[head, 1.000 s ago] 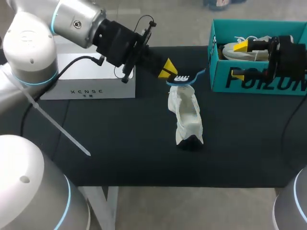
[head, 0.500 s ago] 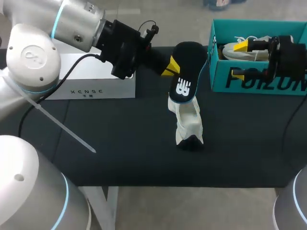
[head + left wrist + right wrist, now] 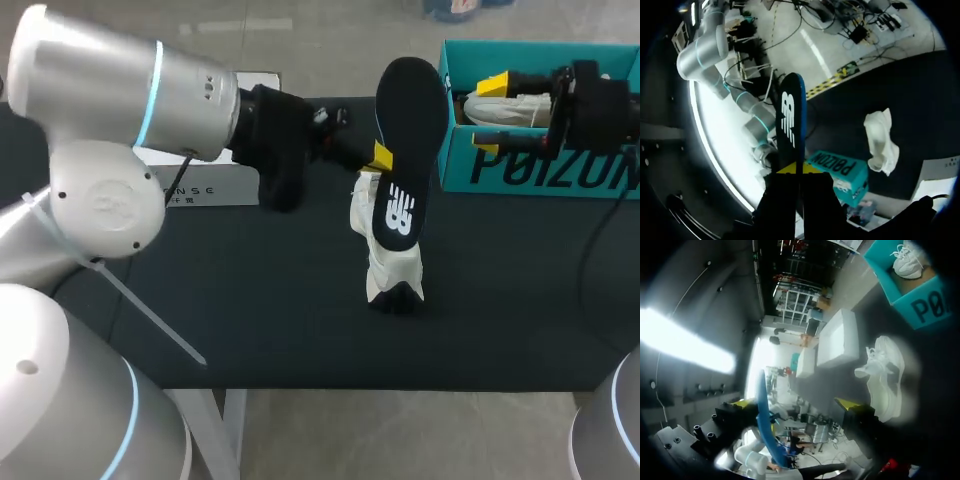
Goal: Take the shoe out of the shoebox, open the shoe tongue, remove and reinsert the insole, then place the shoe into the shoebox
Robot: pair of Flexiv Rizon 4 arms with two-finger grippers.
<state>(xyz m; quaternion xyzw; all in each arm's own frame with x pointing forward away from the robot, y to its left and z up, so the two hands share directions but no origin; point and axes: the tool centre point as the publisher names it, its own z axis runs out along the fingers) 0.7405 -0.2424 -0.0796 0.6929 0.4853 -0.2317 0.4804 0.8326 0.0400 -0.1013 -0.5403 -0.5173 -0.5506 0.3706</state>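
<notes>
The teal shoebox (image 3: 540, 172) stands open with a second white shoe (image 3: 515, 108) lying inside it. To the left of the shoebox, near but apart from its wall, a white shoe (image 3: 392, 268) rests on the table lengthwise, with a dark patch at the end farthest from the box. The black insole (image 3: 410, 130), blue-edged with a white mark, is raised on end just beside the shoebox's left wall, pinched at its edge by the left gripper (image 3: 380, 160), its lower end overlapping the shoe.
</notes>
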